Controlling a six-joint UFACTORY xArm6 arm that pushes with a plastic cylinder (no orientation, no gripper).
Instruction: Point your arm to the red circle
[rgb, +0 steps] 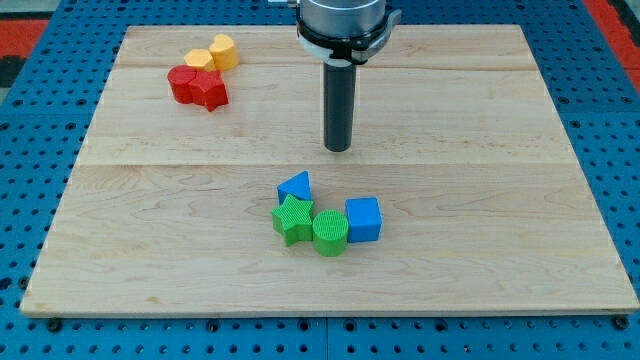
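Camera view: my tip (338, 150) sits on the wooden board (480, 200) near centre, touching no block. No jaws on this rod, nothing held. Red circle (182, 83) lies well apart, up at the view's top left, touching a red star-like block (211, 91), with two yellow blocks (212, 54) just behind. Below the tip: blue triangle (296, 186), green star (293, 218), green cylinder (330, 232), blue cube (363, 219), clustered.

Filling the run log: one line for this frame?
my tip: mid-board, touching nothing | red circle: view's upper left, beside red star | status: not reached
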